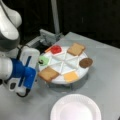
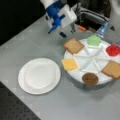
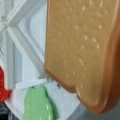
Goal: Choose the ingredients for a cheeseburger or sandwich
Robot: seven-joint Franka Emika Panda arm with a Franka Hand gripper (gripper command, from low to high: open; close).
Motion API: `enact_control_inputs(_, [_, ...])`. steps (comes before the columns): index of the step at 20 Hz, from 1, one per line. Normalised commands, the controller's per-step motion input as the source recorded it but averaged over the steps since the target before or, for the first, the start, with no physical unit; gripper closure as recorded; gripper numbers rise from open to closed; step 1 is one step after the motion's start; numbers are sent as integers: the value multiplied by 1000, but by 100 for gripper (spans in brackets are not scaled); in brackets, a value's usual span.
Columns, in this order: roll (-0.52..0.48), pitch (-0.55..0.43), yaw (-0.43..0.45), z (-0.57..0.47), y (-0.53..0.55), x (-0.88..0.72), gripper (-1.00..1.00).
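I am hovering the white-and-blue gripper [image 2: 67, 32] beside the round white divided tray's [image 1: 75, 61] edge, above the nearest brown toast square [image 2: 73, 45]; it is fully open. I would centre over the toast, descending squarely. The white paper plate [image 2: 39, 75] is sitting bare.

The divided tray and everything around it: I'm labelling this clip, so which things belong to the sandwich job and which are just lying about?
Belongs to the job:
- two toast squares
- green leaf
- red disc
- cheese square
- patty
- divided tray holding them all
- white paper plate, nothing on it
- gripper above the near toast

Just lying about:
- metal fixture behind the tray
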Motion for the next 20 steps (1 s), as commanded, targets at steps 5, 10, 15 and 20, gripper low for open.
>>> enact_control_inputs(5, [365, -34, 202, -130, -330, 363, -100])
enact_control_inputs(10, [339, -24, 204, -122, -331, 345, -100])
enact_control_inputs(15, [302, -25, 156, -97, -265, 275, -100])
enact_control_inputs(20, [303, -42, 129, -82, -224, 210, -100])
